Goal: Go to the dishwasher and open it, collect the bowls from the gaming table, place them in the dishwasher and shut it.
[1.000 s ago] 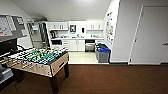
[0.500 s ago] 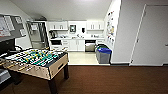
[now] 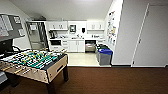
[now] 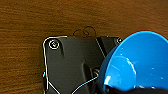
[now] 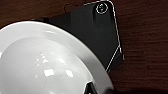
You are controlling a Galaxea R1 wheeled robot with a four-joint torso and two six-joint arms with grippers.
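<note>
A bright-blue bowl (image 4: 140, 62) hangs over the brown floor in the left wrist view, with my left gripper (image 4: 130, 90) shut on its rim. A white bowl (image 5: 42, 62) looms large in the right wrist view, and my right gripper (image 5: 96, 90) is shut on its edge. Far ahead in the head view, the steel-fronted dishwasher (image 3: 90, 47) sits under the kitchen counter. Its door is shut. The gaming table is in view on the left.
A foosball table (image 3: 35, 61) stands close on the left. Grey bins with a blue lid (image 3: 105, 56) line the right side of the kitchen entrance. A white door (image 3: 152, 37) is on the right wall. Brown floor (image 3: 112, 80) stretches ahead toward the pale kitchen floor.
The whole head view has shifted slightly as I roll forward. The foosball table sits a little lower in the picture.
</note>
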